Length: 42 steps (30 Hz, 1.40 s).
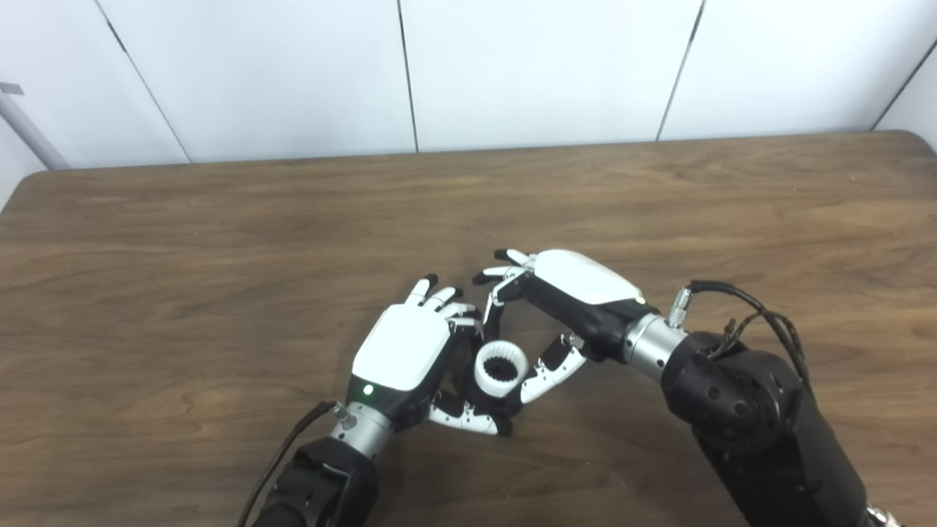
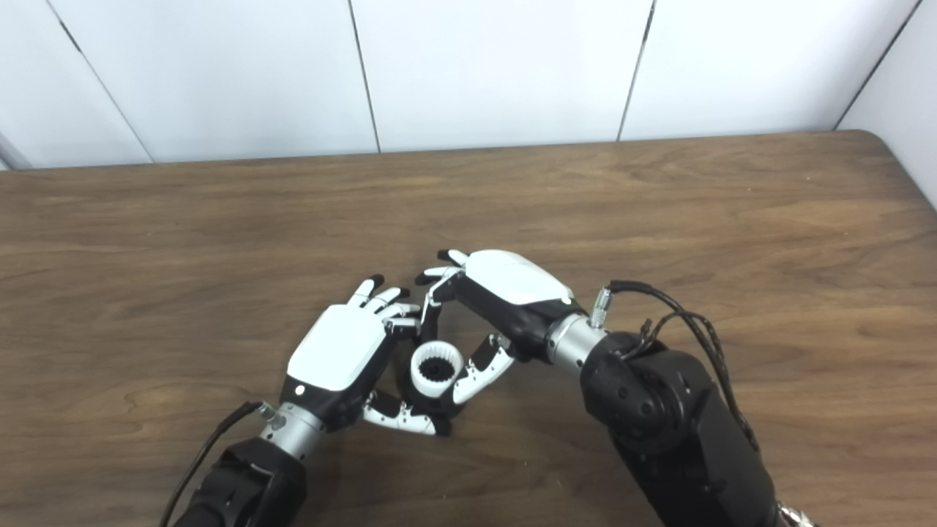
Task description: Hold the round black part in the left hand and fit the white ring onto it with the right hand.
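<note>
White ring point(image 1: 501, 369) sits atop round black part point(image 1: 468, 388), cupped by left hand point(image 1: 402, 351) at 9 o'clock. Right hand point(image 1: 571, 293) pinches ring from 3 o'clock; it should press level, teeth aligned.

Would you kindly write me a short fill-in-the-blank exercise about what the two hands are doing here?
1. The white ring sits between the left hand and the ____ hand.
2. The ring's inner surface looks ____, not smooth.
3. The black part lies just ____ the ring.
4. The table is made of ____.

Missing words: right; toothed; beneath; wood
</note>
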Available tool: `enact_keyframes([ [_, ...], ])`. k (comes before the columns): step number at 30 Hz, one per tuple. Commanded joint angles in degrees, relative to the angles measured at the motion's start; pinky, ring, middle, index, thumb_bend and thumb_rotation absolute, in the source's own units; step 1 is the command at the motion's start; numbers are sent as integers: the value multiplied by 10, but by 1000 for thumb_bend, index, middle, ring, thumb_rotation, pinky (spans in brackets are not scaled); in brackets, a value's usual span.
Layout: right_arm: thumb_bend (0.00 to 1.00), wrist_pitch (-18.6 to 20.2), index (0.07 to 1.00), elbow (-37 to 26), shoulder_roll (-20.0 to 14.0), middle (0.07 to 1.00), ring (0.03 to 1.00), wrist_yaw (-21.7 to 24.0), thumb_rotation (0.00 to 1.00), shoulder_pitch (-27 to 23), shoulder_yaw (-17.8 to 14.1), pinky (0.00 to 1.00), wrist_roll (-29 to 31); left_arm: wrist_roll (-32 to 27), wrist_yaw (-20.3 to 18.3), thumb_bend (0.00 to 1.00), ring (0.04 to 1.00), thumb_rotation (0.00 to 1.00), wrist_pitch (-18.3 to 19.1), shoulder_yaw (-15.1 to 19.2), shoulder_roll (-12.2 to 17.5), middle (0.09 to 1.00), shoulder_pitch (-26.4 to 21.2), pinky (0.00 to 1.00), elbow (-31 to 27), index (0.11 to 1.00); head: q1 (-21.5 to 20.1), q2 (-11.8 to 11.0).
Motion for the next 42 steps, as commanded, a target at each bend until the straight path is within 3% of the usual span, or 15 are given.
enact_keyframes([
  [1,523,-16,484,-9,3,886,1000,-15,131,-13,-4,1000,-2,8,5,525,905,56,-2,0,0,793,-4,1000,-17,483,1,0],
  [42,522,-41,484,20,5,879,992,-47,130,0,-4,1000,0,5,8,525,902,56,-3,-2,-10,788,-7,1000,-15,483,-5,-2],
])
